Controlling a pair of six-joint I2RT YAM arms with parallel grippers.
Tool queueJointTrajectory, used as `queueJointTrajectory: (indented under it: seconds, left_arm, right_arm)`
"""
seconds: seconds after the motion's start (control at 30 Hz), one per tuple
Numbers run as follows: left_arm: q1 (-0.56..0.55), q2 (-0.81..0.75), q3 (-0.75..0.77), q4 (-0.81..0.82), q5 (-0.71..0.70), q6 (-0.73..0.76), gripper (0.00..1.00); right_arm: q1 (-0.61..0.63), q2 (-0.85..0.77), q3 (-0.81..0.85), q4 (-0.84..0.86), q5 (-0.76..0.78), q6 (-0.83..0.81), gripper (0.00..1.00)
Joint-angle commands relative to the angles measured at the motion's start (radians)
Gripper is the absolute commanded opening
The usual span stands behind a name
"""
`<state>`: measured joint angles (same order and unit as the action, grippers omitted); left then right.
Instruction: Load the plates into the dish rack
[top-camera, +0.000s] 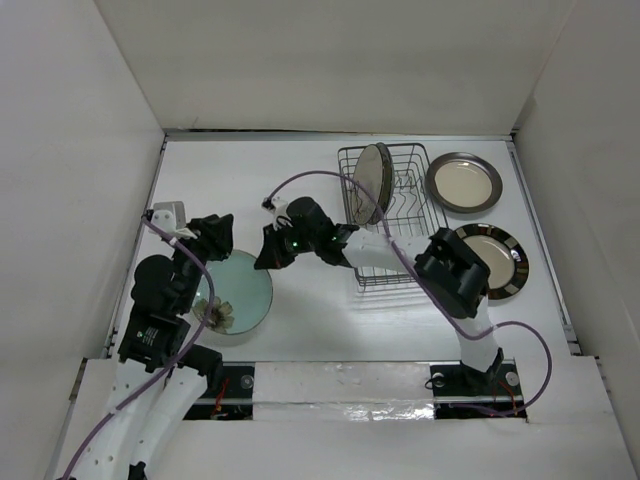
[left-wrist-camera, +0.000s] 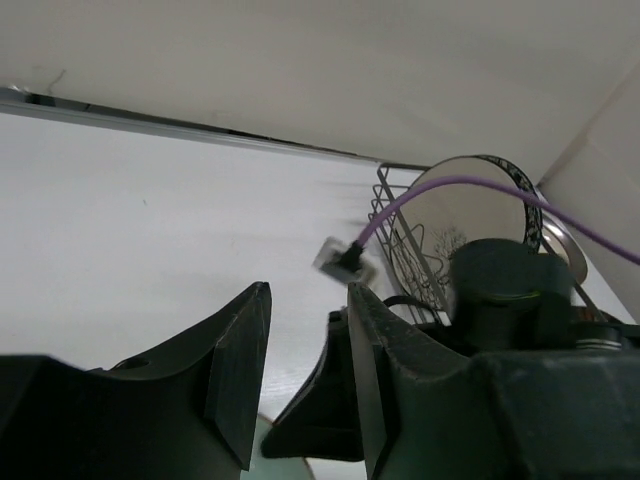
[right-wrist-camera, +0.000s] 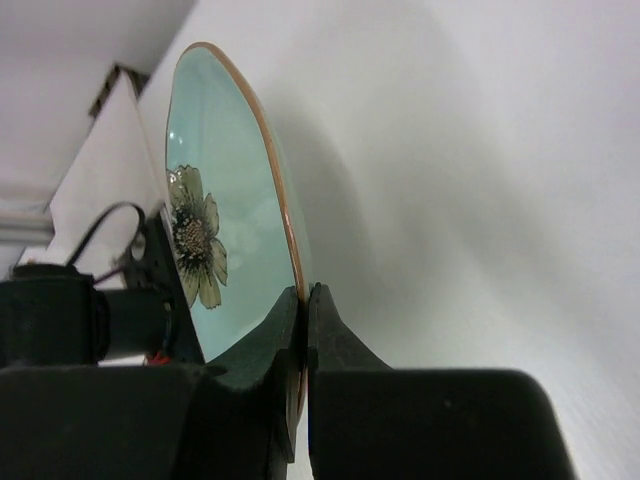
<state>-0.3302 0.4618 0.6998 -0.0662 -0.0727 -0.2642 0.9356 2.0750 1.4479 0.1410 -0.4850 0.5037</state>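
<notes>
Right gripper (right-wrist-camera: 303, 296) clamps the rim of the round pale-green flower plate (right-wrist-camera: 222, 165), an edge grip suited to upright racking; left gripper (left-wrist-camera: 305, 305) is spread and empty.

The top external camera looks almost straight down from above the near edge, far enough back to take in the whole worktop (top-camera: 300, 190). The left wrist camera sits high near the left edge and faces the far right corner. It shares the dish rack (left-wrist-camera: 392, 200) with the overhead view. The right wrist camera is pressed close to the pale green plate (right-wrist-camera: 225, 200) and faces the left edge. The overhead view shows that plate too.
</notes>
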Motion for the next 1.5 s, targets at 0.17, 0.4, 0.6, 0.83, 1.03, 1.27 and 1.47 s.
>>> queueJointTrajectory:
  seconds: [0.17,0.4,0.6,0.83,1.03,1.27,1.47]
  left_arm:
    - [-0.003,-0.143,-0.008,0.046,-0.142,-0.017,0.32]
    - [-0.003,-0.115,-0.017,0.060,-0.081,-0.006,0.33]
    - [-0.003,-0.048,-0.009,0.052,-0.015,-0.004,0.33]
    - [-0.003,-0.045,-0.016,0.060,-0.007,-0.007,0.33]
    - [-0.003,-0.028,-0.016,0.060,0.004,-0.006,0.33]
    - [-0.003,0.000,-0.014,0.060,0.021,-0.009,0.33]
    - [-0.003,0.006,-0.014,0.060,0.022,-0.009,0.33]
  right_arm:
    - [-0.078,-0.312,0.071,0.072,0.210,-0.060,0.00]
    - [-0.271,-0.522,-0.016,0.146,0.288,-0.005,0.00]
    - [-0.521,-0.723,-0.132,0.223,0.361,0.082,0.00]
    - [-0.765,-0.894,-0.293,0.250,0.537,0.133,0.00]
    - [-0.827,-0.953,-0.337,0.166,0.744,0.020,0.00]
    - [-0.788,-0.958,-0.330,0.069,0.960,-0.155,0.00]
    - [-0.716,-0.885,-0.250,-0.039,1.036,-0.269,0.00]
